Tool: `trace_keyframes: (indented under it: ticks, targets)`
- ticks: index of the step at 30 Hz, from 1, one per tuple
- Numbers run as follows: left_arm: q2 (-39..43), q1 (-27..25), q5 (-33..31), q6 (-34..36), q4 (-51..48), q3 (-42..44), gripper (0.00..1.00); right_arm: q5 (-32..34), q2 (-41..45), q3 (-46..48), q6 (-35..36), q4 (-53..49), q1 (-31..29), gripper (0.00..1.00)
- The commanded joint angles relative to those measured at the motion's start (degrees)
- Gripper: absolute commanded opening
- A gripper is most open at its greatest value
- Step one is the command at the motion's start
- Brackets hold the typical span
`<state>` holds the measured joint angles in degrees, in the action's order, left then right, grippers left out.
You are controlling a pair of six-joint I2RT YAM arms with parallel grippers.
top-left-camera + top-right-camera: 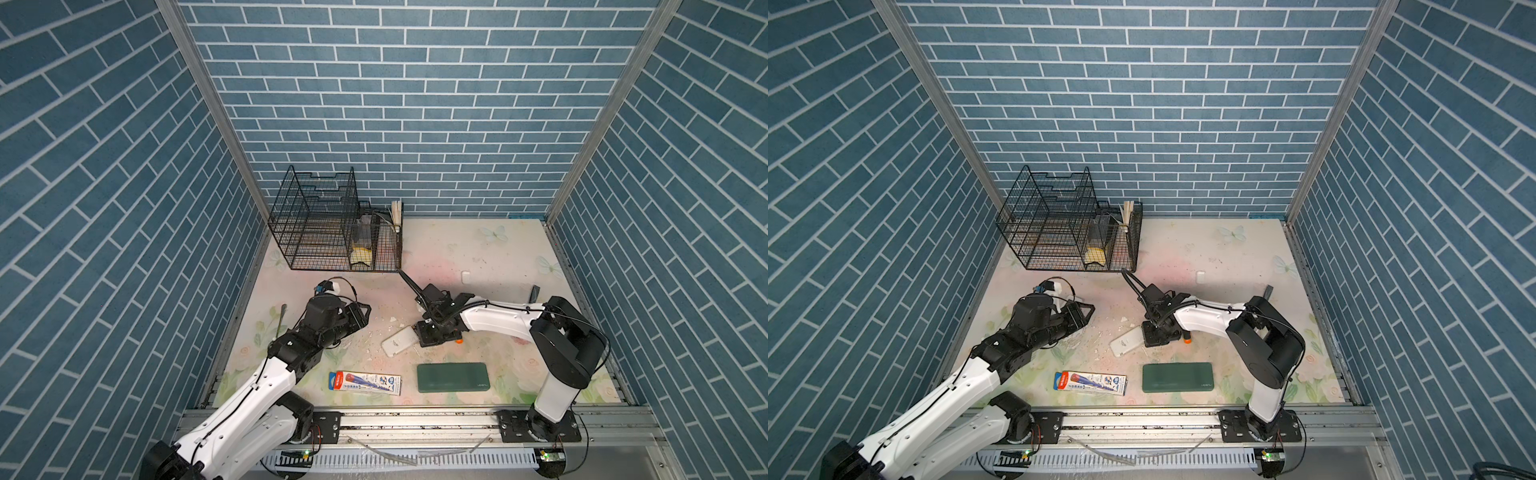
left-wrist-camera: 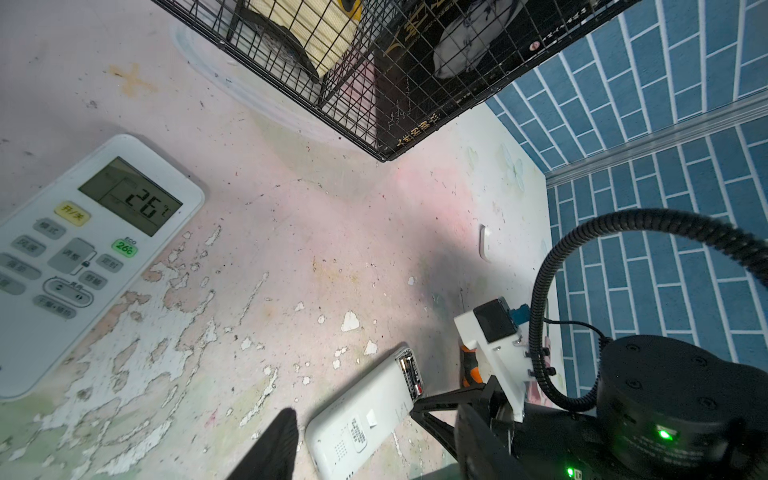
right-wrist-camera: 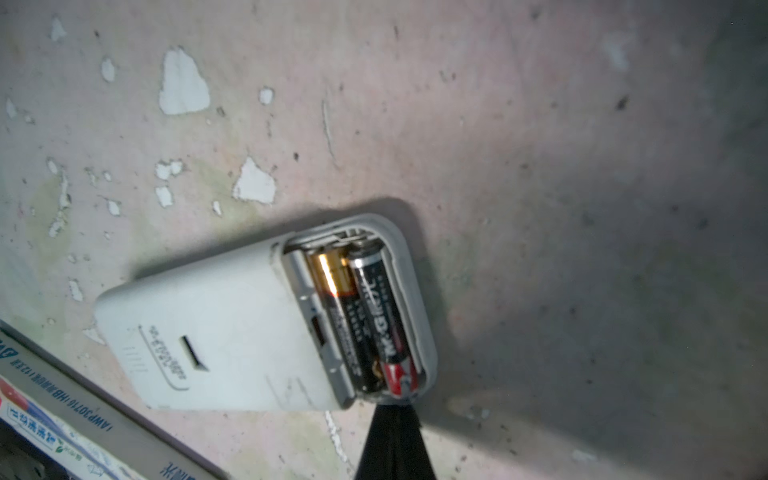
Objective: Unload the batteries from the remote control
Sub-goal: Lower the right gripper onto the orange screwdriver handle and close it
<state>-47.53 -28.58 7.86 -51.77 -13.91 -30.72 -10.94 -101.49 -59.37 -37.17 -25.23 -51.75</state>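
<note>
The right gripper [image 3: 392, 419], its jaws pressed together and holding nothing, touches the remote [image 3: 232, 332] at the batteries [image 3: 365, 316]. It should lever gently under the red end. The left gripper [image 2: 286, 432] holds nothing.

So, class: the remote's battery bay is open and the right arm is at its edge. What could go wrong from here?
1. The right gripper, jaws shut, meets only the end of the batteries; it may slip off.
2. The remote control lies loose on the table; prying could shove it away.
3. A freed battery could roll.
</note>
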Motion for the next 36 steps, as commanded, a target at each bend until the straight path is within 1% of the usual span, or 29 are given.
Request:
trace_keyframes:
  ticks: [1, 7, 12, 14, 15, 17, 19, 22, 26, 30, 31, 36]
  targets:
    - [0.3, 0.6, 0.6, 0.5, -0.6, 1.1, 0.62, -0.3, -2.0, -2.4, 0.2, -0.2, -0.1, 0.00]
    - [-0.3, 1.0, 1.3, 0.0, 0.7, 1.8, 0.62, -0.1, -2.2, -3.0, 0.3, -0.2, -0.1, 0.00]
    - [-0.6, 1.1, 1.3, 0.2, 1.4, 1.4, 0.62, 3.2, 2.5, -2.1, 0.1, -3.7, 0.1, 0.00]
    - [-1.1, 1.3, 1.4, 0.7, 1.5, 0.7, 0.62, 4.5, 5.0, -2.0, 0.6, -6.1, 0.4, 0.05]
    - [-1.6, 1.4, 1.7, 1.0, 1.5, 0.2, 0.62, 5.4, 6.8, -2.0, 0.8, -7.5, 0.7, 0.11]
    - [-2.8, 1.5, 1.9, 1.9, 1.5, -1.1, 0.62, 5.6, 9.3, -1.9, 1.5, -9.5, 1.2, 0.18]
    - [-4.1, 1.5, 2.0, 2.6, 1.6, -2.7, 0.62, 7.6, 12.0, -1.7, 2.2, -12.0, 2.3, 0.30]
    - [-5.4, 1.5, 2.1, 3.5, 2.1, -4.4, 0.62, 8.6, 15.6, 0.0, 2.8, -14.0, 4.9, 0.40]
    - [-7.2, 1.5, 2.3, 4.4, 2.9, -6.5, 0.62, 7.1, 18.8, 3.7, 4.0, -14.4, 9.7, 0.47]
    - [-9.3, 1.6, 2.6, 5.4, 3.3, -8.6, 0.62, 6.3, 20.1, 6.5, 5.7, -13.2, 13.5, 0.51]
    - [-9.8, 1.6, 2.6, 5.8, 3.3, -9.0, 0.62, 4.3, 20.0, 7.0, 6.2, -12.7, 14.1, 0.52]
    - [-12.6, 2.0, 3.6, 5.7, 5.2, -9.1, 0.62, 2.7, 17.3, 7.7, 8.1, -11.4, 15.0, 0.54]
